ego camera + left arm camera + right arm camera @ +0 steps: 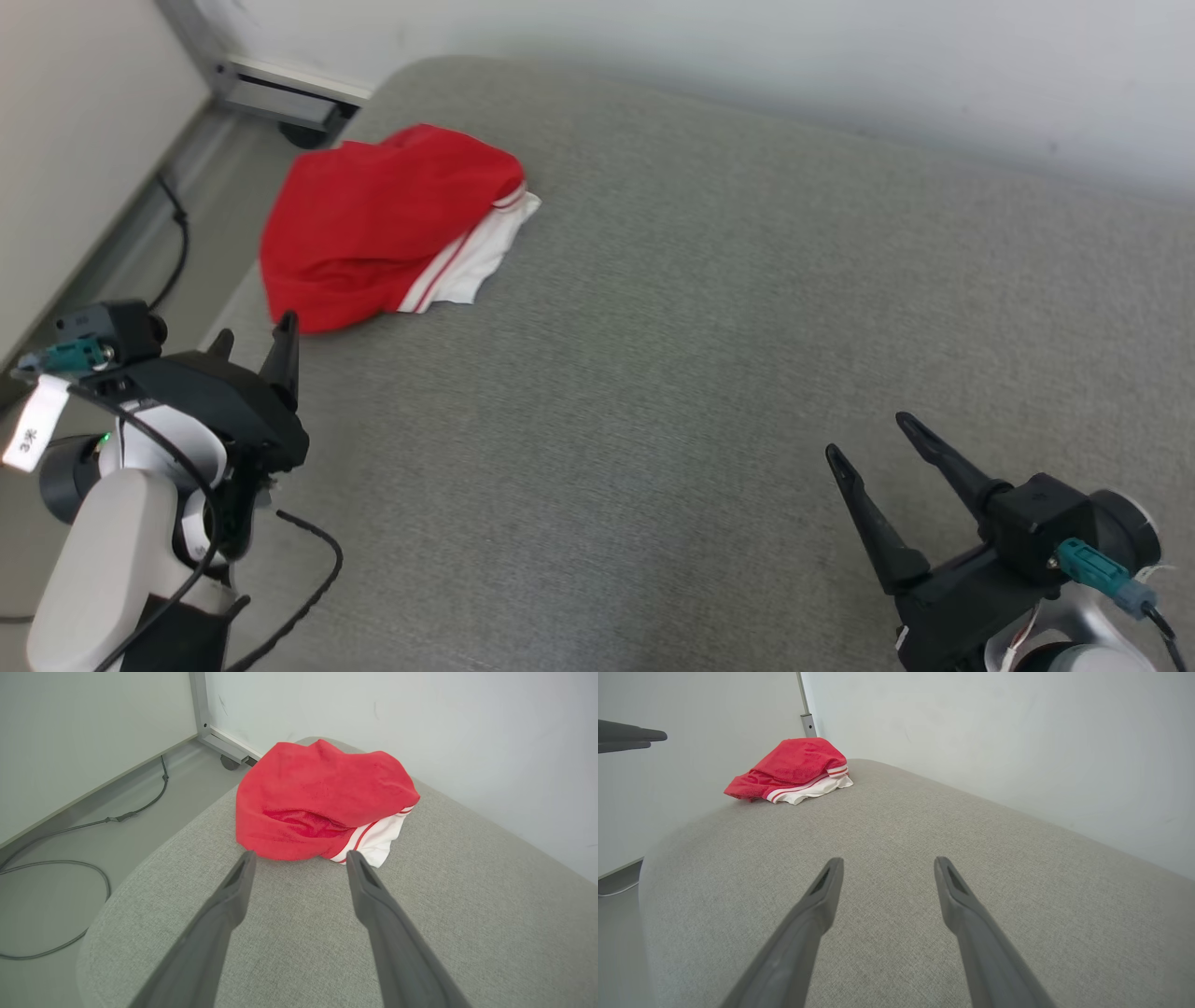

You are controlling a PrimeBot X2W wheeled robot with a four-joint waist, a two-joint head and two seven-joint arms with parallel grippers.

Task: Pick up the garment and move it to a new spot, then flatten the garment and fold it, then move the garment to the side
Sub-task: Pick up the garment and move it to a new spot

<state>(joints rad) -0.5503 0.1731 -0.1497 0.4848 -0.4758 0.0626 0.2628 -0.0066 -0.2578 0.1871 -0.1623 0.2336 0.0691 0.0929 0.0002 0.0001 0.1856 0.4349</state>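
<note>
Garment point(373, 224), red with white striped trim, lies bunched in the upper left of the head view, near the corner of the grey fabric-covered desk point(709, 336). The left gripper point(255, 331) hovers just short of it, fingers point(238, 882) spread. The right gripper point(868, 437), at lower right, is spread and empty. The heap seems layered, so a shallow pinch may lift one layer only, or push it off the edge.

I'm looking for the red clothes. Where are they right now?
In the head view the red and white garment lies bunched at the far left corner of the grey cushion, just ahead of the open left hand.
</note>
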